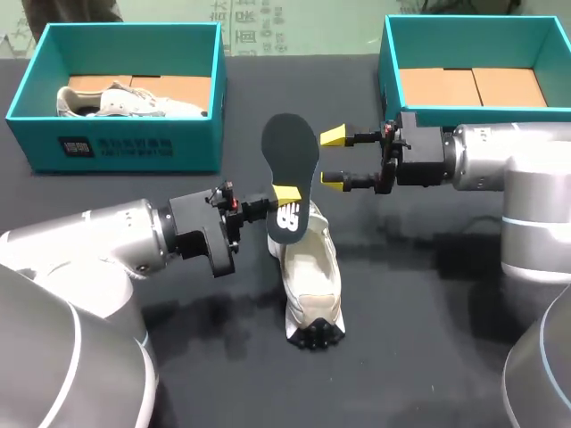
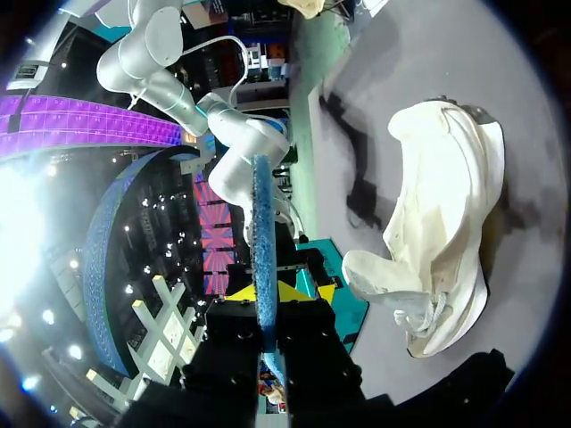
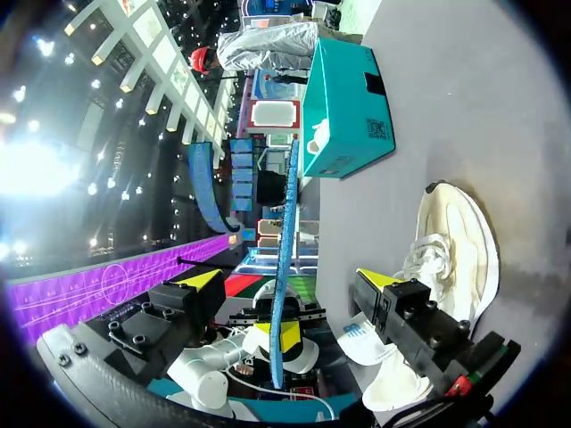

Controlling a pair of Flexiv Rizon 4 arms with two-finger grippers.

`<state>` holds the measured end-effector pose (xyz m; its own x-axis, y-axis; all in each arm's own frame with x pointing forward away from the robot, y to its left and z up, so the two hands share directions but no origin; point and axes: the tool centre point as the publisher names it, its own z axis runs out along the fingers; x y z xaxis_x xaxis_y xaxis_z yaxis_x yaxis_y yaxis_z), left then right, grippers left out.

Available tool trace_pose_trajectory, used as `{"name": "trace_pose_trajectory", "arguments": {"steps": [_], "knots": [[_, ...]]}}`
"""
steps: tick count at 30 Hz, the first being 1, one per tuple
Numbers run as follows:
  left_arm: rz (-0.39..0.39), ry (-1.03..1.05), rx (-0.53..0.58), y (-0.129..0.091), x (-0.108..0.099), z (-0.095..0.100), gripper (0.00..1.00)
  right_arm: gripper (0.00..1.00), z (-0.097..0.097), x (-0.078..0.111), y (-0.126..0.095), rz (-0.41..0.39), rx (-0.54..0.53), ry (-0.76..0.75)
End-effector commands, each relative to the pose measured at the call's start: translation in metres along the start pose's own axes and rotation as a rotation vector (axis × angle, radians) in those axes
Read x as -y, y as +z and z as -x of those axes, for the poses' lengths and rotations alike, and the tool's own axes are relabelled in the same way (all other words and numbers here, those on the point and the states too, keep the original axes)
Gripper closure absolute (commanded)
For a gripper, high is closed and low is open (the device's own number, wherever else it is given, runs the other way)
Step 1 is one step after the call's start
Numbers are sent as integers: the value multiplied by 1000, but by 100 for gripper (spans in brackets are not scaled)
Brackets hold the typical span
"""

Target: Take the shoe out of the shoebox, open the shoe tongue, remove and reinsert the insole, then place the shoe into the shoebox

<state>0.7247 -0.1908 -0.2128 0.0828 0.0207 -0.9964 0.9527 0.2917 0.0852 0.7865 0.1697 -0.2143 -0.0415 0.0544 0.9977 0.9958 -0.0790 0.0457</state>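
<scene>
A dark insole stands upright above the shoe's toe end, with my left gripper shut on its lower part. In the left wrist view the insole shows edge-on between the yellow tips of the left gripper. The white shoe lies on the table below it, heel toward the front edge. My right gripper is open just right of the insole, fingertips pointing at it and apart from it. From the right wrist, the insole stands ahead of the gap of the right gripper, with the shoe beside it.
A teal shoebox at the back left holds another white shoe. A second teal shoebox at the back right shows only its cardboard floor. The tabletop is black.
</scene>
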Motion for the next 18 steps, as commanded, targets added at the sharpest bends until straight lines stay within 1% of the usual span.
{"name": "trace_pose_trajectory", "arguments": {"steps": [1,3,7,8,11,12,16,17,18], "knots": [[6,6,-7,10,-3,-3,100,5,3,0,6,-7,0,6],[7,7,-9,11,-4,-4,100,8,4,0,8,-9,0,9],[2,12,-18,15,-6,-8,100,26,4,-1,13,-19,-4,13],[0,13,-19,16,-6,-9,100,29,5,-1,14,-20,-6,13],[-15,23,-23,18,-4,-11,100,30,5,-1,16,-29,-13,16],[-19,24,-24,20,-4,-12,100,33,5,-2,17,-31,-13,17],[-30,34,-23,23,-1,-13,100,38,6,-2,19,-35,-17,21],[-33,41,-22,23,-1,-14,100,40,5,-2,20,-36,-19,21],[-35,43,-22,24,0,-14,100,45,5,-2,20,-37,-19,23]]}}
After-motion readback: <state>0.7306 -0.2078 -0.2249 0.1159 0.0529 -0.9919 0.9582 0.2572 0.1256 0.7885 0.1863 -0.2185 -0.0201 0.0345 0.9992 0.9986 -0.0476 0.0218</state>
